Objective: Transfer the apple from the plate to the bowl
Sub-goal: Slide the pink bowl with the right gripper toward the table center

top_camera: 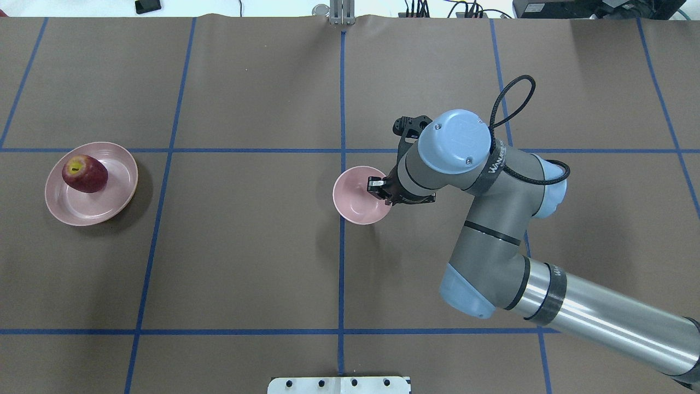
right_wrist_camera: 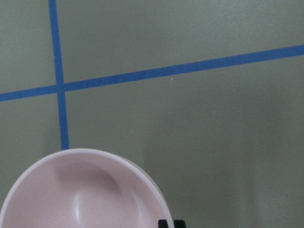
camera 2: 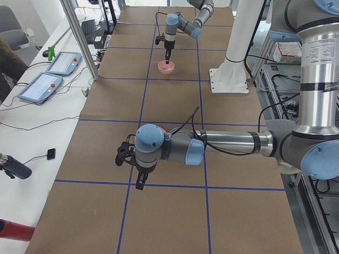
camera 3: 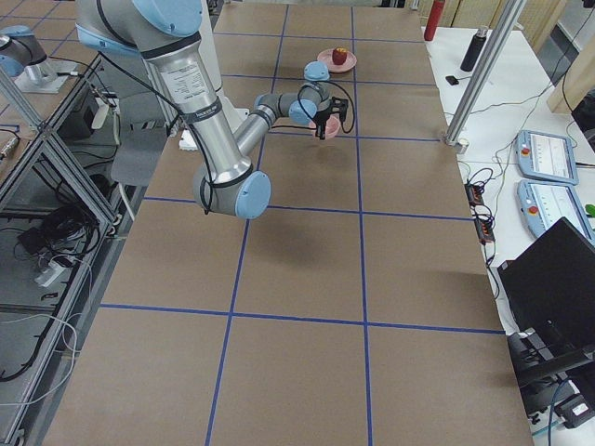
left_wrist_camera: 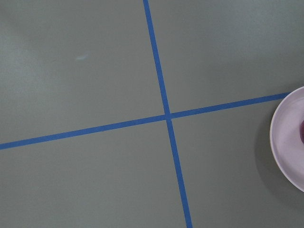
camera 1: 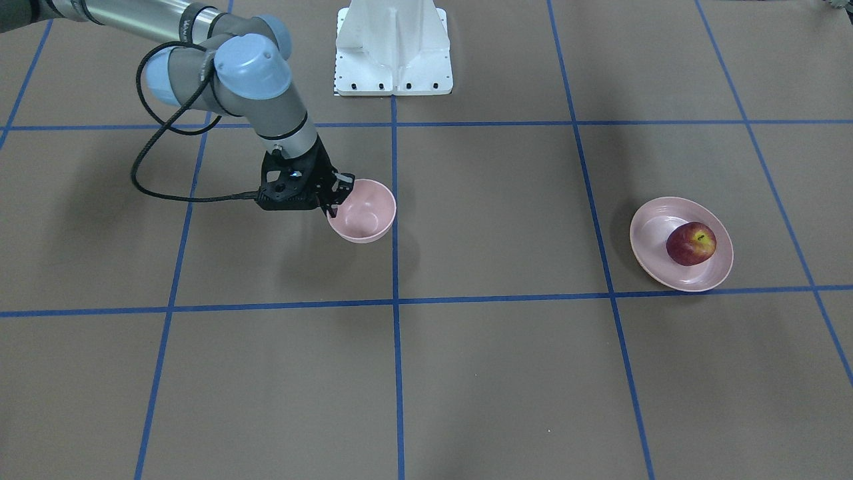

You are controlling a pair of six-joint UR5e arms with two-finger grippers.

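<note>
- Over on the right side of the front-facing view, the apple (camera 1: 691, 243) sits on the plate (camera 1: 648, 230), a bit right of its middle, with the stem dimple facing up. Nothing is touching it.
- Middle-left of that same view, the right hand (camera 1: 335, 197) is pinching the rim of the bowl (camera 1: 365, 217). One finger is inside the wall, and the other is outside as far as I can make out. The bowl looks tipped toward the camera, and it's off the worktop (camera 1: 500, 373). It's well apart from the plate.
- The left hand (camera 2: 139, 182) only shows in the side view, lower middle of the frame, so I can't tell if it's spread or pressed together. Its wrist camera catches the plate's edge at the right border, so I'd guess it's the nearer one.
- My take on handling: the apple is firm, fairly hefty for its size, and waxy enough to be a bit slippery. It's round, so a nudge could roll it on that glossy plate, and it bruises if squeezed too hard.
- I'd come from above and grab across the widest part, fingers on opposite sides, with a moderate squeeze.
- The bowl is barely wider than the apple, so I'd centre the apple before letting go.
</note>
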